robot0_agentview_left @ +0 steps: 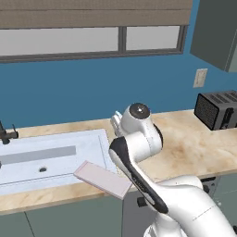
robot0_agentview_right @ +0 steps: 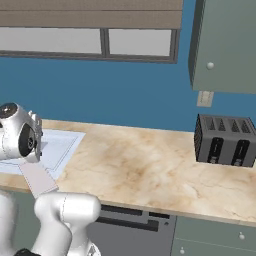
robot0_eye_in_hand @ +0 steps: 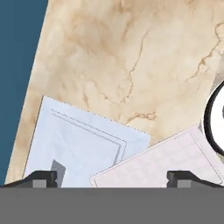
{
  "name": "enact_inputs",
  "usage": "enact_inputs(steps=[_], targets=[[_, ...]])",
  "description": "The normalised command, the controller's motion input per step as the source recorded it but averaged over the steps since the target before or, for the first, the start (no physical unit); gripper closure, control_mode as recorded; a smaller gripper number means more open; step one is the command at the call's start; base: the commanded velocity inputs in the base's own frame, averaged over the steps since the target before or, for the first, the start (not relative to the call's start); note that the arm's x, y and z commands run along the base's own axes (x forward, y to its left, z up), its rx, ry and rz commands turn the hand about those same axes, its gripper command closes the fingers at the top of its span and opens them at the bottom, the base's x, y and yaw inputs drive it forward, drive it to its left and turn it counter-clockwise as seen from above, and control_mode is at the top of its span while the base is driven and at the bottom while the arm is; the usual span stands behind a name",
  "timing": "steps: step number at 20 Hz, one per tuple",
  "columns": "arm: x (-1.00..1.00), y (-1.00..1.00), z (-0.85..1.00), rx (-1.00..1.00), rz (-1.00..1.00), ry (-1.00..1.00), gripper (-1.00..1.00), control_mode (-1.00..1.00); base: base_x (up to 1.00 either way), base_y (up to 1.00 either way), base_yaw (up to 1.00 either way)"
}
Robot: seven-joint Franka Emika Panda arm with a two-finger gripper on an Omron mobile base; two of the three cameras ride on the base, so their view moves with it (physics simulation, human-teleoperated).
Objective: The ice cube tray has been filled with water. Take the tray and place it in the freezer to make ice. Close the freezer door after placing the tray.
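Note:
The ice cube tray is a thin, pale pinkish slab lying at an angle on the counter's front edge, beside the near right corner of the sink. It also appears low at the left of the right base view. In the hand view the tray lies below, between the two dark fingertips and nearer the right one. My gripper hangs above it, open wide with nothing between the fingers. The freezer and the freezer door are out of view.
A white sink basin with a dark faucet fills the counter's left. A black toaster stands at the back right of the marble counter, under a grey-green wall cabinet. My own arm rises right of the tray.

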Motion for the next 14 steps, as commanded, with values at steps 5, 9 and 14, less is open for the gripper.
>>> enact_inputs(steps=[5,9,14], targets=[[-0.59,0.0,0.72,-0.49,0.55,-0.02,-1.0,-1.0,0.0,0.0,0.0],[-0.29,0.0,0.65,-0.54,0.65,0.0,-1.0,-1.0,0.0,0.0,0.0],[-0.02,0.0,0.18,-0.61,0.73,0.09,-1.0,-1.0,0.0,0.0,0.0]])
